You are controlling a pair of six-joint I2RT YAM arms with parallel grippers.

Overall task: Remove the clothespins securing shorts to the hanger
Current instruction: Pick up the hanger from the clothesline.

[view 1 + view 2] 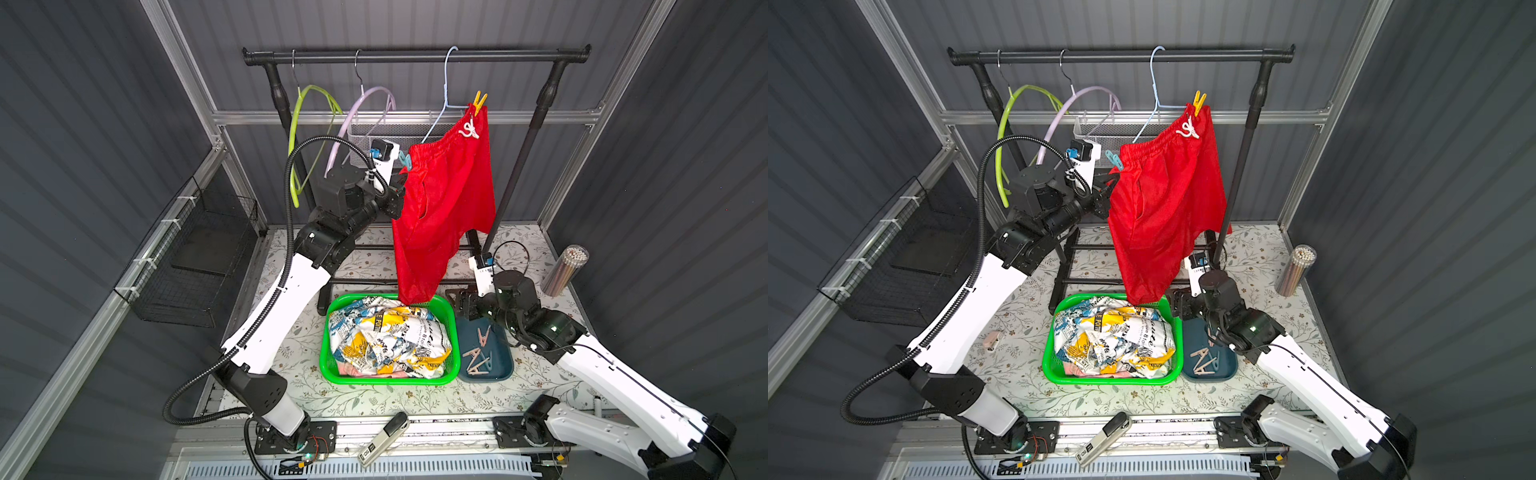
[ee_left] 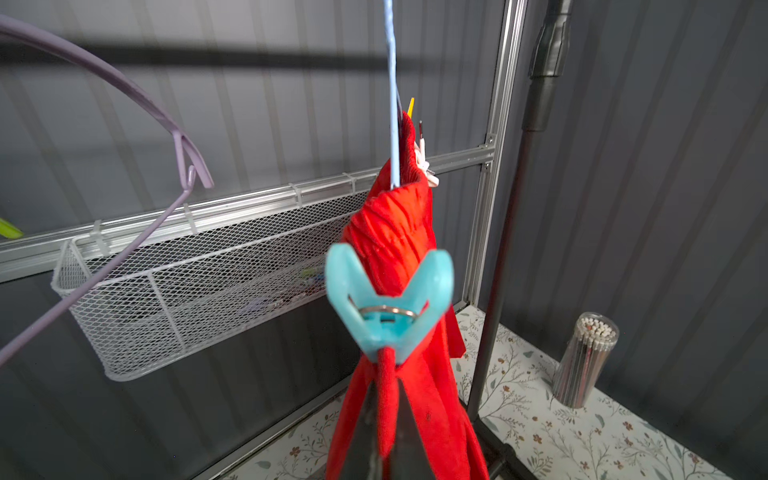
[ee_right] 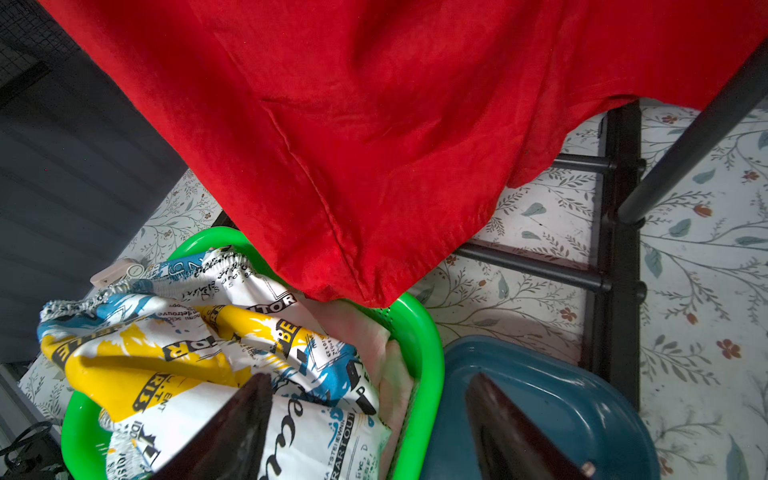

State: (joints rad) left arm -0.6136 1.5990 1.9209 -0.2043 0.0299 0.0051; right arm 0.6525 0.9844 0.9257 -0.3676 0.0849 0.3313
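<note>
The left gripper (image 2: 386,383) is clamping the red shorts (image 1: 444,199) just beneath the blue clothespin (image 2: 388,307), which is pinning their waistband (yellow clothespin (image 1: 479,102) gripping the opposite corner); the right gripper (image 3: 370,376) is hovering open beneath their hem.

Readable print stood only on the printed shorts (image 3: 178,365), which lay crumpled in the green basket (image 3: 428,345). In the right wrist view, black block capitals on their yellow and white patches read "BE", "RIB" and "TOR", each cut off by folds. Near the basket's edge beside the blue tray (image 3: 540,415) a line ended in "ARTOUT", next to large cursive letters of which "ecu" showed. In both top views a yellow band near the basket's far edge carried what looked like "E POTIN", and a white fold beside it held script beginning "Blo". The finer newsprint lines were too small to read. A label on the grey device (image 1: 384,438) at the table's front edge could not be read.
</note>
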